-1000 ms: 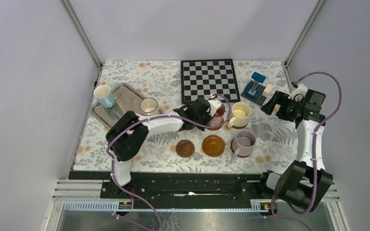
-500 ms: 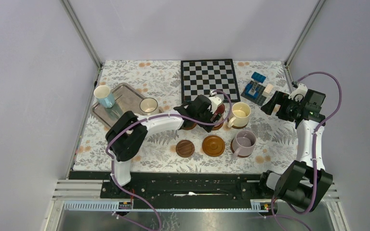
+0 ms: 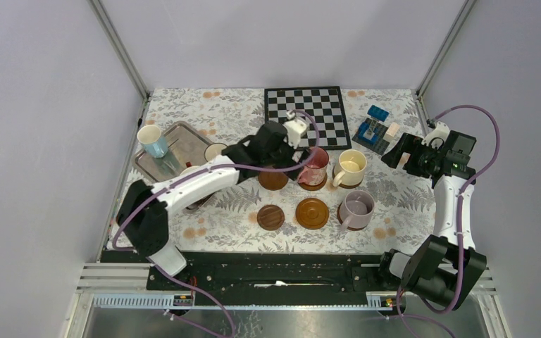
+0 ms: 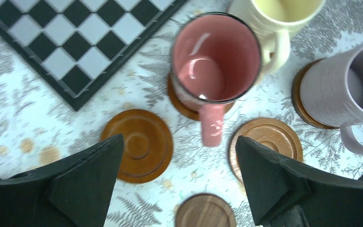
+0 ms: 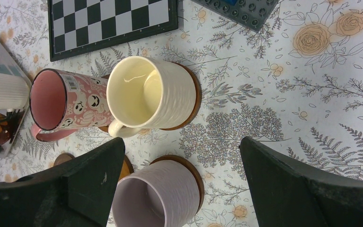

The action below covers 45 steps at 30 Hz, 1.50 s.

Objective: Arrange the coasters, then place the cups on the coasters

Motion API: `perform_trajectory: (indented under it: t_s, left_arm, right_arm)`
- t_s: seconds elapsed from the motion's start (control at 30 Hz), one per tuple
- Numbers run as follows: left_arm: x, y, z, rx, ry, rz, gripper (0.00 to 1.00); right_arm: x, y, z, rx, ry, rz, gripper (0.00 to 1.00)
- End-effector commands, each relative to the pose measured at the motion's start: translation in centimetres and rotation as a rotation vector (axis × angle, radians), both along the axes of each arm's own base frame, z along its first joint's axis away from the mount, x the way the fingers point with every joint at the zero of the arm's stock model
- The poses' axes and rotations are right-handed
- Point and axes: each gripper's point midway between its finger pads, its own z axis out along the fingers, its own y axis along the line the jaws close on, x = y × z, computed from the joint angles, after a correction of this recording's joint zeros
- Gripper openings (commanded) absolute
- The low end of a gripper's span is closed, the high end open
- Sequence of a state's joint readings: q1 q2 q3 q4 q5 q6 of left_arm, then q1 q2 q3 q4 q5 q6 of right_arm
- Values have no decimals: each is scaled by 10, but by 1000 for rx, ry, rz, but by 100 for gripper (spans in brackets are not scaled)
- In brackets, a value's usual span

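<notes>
The left tool (image 4: 178,142) hangs with its jaws apart above the pink cup (image 4: 215,56), which stands upright on a coaster (image 4: 179,108) near the counter's middle, touching neither jaw. The right tool (image 5: 180,142), also spread and empty, hovers toward the right edge.

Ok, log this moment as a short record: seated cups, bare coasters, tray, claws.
cups on coasters: pink cup, cream-yellow cup, lilac cup
bare coasters: back coaster, dark coaster, front coaster
on tray: light blue cup, white cup, flowered cup
left claw: open, not touching pink cup
right claw: open, empty
</notes>
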<state>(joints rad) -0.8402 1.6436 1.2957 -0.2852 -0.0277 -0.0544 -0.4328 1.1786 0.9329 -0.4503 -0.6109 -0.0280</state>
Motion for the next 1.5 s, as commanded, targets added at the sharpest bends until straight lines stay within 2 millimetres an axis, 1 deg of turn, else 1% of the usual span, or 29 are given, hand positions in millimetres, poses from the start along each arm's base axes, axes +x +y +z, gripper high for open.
perform_trajectory:
  t_s: [0.0,0.1,0.2,0.23,0.3,0.37,0.4,0.47,0.57,0.67,0.77,0.9,1.0,1.17,1.33,1.47]
  left_arm:
    - [23,51,57,-76,-48,135,99]
    - [39,102,83,-113,-66,255,99]
    - [54,159,95,-120,-73,385,99]
    - [57,177,95,-126,-63,418,99]
    - [60,206,93,-130,-42,453,99]
    - [58,227,89,-107,-43,478,98]
    - [55,233,84,-94,-32,483,96]
    - [44,237,74,-78,-6,478,91]
    - [28,237,63,-94,27,477,84]
    - [14,236,48,-102,79,477,72]
    - [3,238,25,-78,135,483,62]
    - [-10,234,-6,-53,215,470,58]
    - [-7,236,-15,-29,217,477,57]
    - [6,239,-16,-6,178,507,57]
    - [16,239,-27,25,176,535,57]
    - [22,240,-33,38,183,544,52]
  right_arm:
    - [1,1,12,-27,-50,17,98]
    - [0,2,12,-29,-52,25,98]
    - [0,3,11,-27,-44,34,98]
    - [0,3,11,-28,-43,35,98]
    - [0,4,12,-27,-41,40,98]
    - [-1,4,13,-30,-46,43,98]
    - [-1,4,13,-33,-47,44,98]
    - [-2,3,13,-38,-47,43,98]
    - [-3,4,13,-39,-45,43,98]
    - [-4,4,14,-39,-48,40,98]
    - [-4,4,15,-35,-48,38,98]
    - [-4,5,15,-27,-49,36,98]
    - [-5,5,15,-26,-46,34,98]
    - [-7,5,15,-33,-47,30,98]
    - [-7,5,16,-35,-46,30,98]
    - [-7,4,18,-41,-48,27,98]
